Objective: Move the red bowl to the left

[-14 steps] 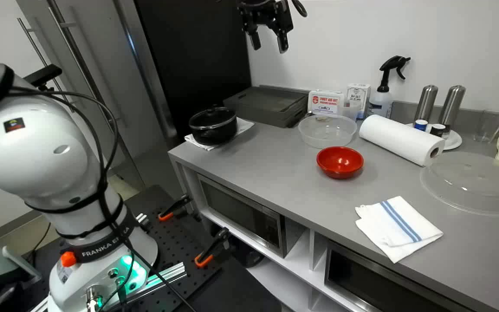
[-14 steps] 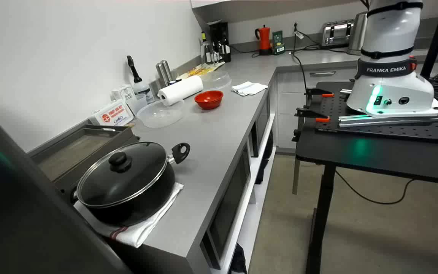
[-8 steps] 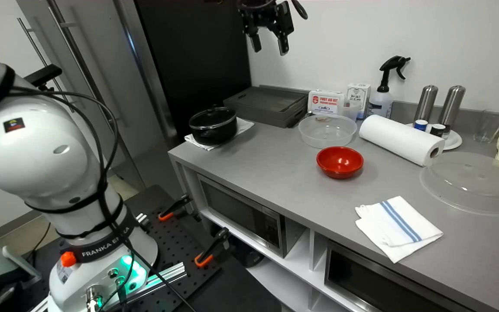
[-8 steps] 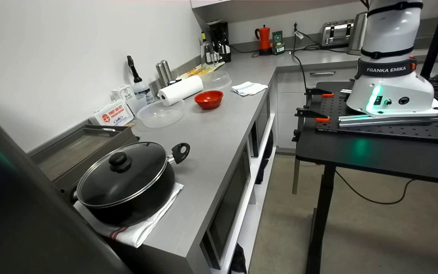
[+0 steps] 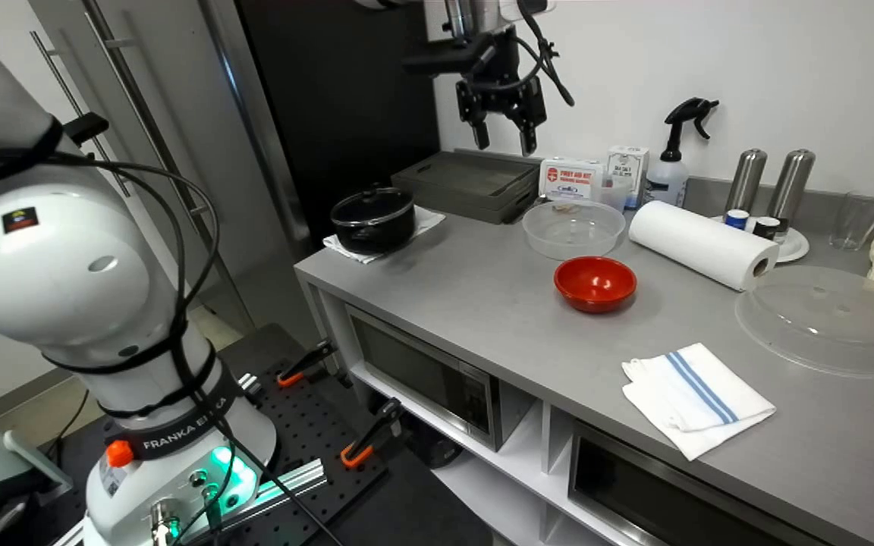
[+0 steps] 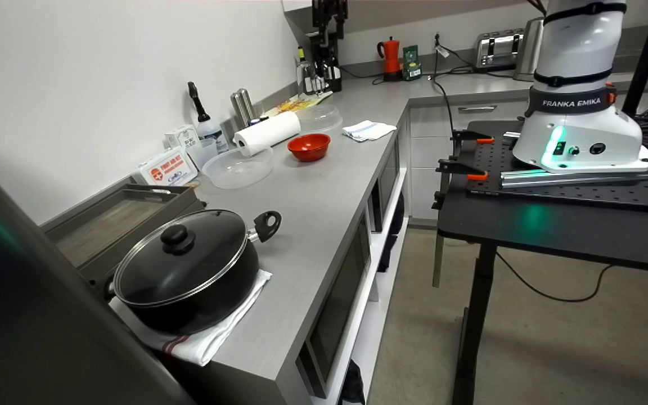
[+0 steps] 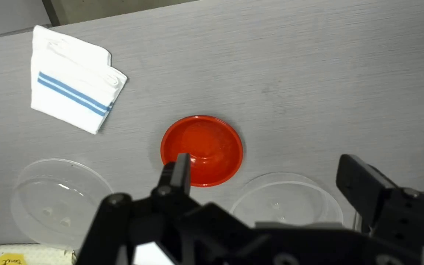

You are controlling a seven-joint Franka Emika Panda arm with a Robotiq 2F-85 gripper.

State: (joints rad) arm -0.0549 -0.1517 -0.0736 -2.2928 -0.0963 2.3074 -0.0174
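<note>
The glossy red bowl (image 5: 595,284) stands upright on the grey counter; it also shows in an exterior view (image 6: 308,148) and in the wrist view (image 7: 212,141). My gripper (image 5: 505,144) hangs high above the counter, open and empty, over the back left part in that view. In the wrist view my open fingers (image 7: 266,158) are wide apart; the left finger overlaps the bowl's lower left rim in the picture, not touching it. The gripper also shows at the top of an exterior view (image 6: 329,22), its fingers seen from the side.
A clear plastic bowl (image 5: 573,227) stands right behind the red bowl. A paper towel roll (image 5: 699,243), a clear dome (image 5: 828,322) and a folded white cloth (image 5: 699,402) lie to the right. A black lidded pot (image 5: 374,220) and a grey tray (image 5: 471,182) stand left.
My gripper has moved down and to the right in an exterior view, and has come into sight at the top of an exterior view. It stays open. The red bowl has not moved.
</note>
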